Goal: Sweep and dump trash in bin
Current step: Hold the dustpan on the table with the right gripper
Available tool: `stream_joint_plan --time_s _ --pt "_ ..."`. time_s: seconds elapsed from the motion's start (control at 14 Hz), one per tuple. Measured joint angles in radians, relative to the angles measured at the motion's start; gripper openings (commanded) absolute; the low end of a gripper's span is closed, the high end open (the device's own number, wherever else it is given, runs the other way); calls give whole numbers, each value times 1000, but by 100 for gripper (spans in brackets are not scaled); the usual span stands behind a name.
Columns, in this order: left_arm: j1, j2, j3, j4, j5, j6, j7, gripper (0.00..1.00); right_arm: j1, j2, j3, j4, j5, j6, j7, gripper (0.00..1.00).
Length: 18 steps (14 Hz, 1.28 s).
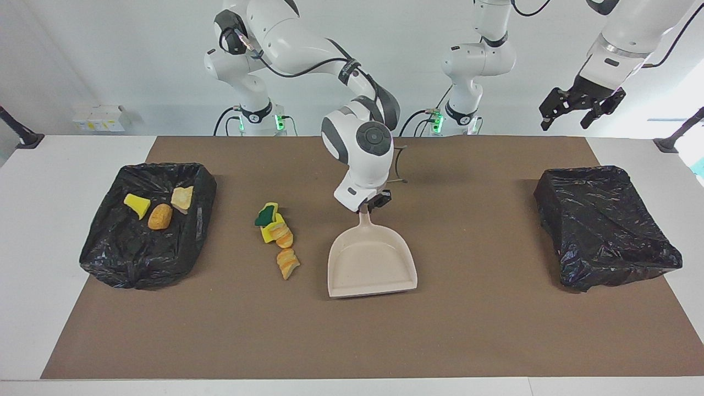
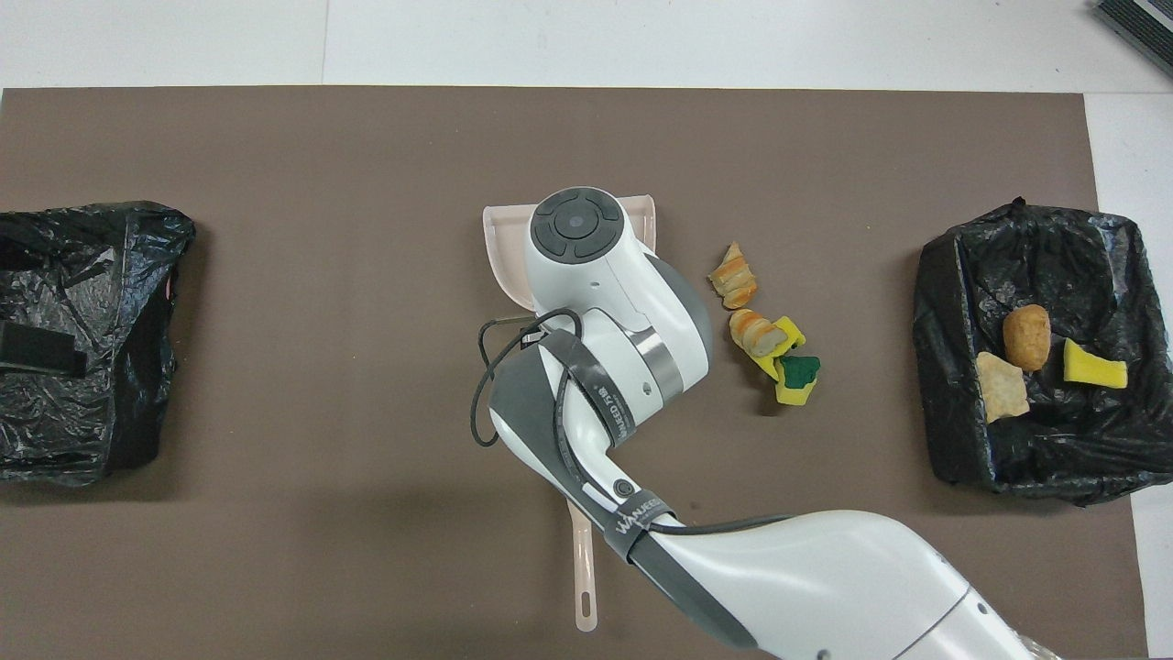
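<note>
Bare brown worktop (image 1: 467, 330) runs wide between the dustpan (image 1: 371, 264) and the closed black bag-covered bin (image 1: 605, 234) at the left arm's end. A narrower lane separates the dustpan from the loose trash scraps (image 1: 279, 237). The right arm (image 1: 360, 148) hangs low over the dustpan handle, blocking approach there. The open black-lined bin (image 1: 110, 258) walls off the right arm's end. The left tool (image 1: 577, 110) hangs high, well above everything on the worktop.

I see plain white wall (image 1: 110, 66) upper frame | white table (image 1: 33, 247) with brown rectangular paper mat (image 1: 467, 330) | bright light, right edge.
</note>
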Motion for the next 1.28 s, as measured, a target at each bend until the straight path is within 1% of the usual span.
stream_joint_plan --time_s 0.07,0.5,0.78,1.0,1.28 --pt "0 0 0 0 0 0 0 100 -1 5 0 7 1 0 1 99" --pt "0 0 0 0 0 0 0 100 -7 1 -3 29 1 9 1 100" --pt "0 0 0 0 0 0 0 100 -14 -30 -8 41 1 -49 -67 100" --pt "0 0 0 0 0 0 0 100 -35 -71 -23 46 -9 -106 -199 100" --pt "0 0 0 0 0 0 0 100 -149 -145 -26 50 -40 -162 -410 100"
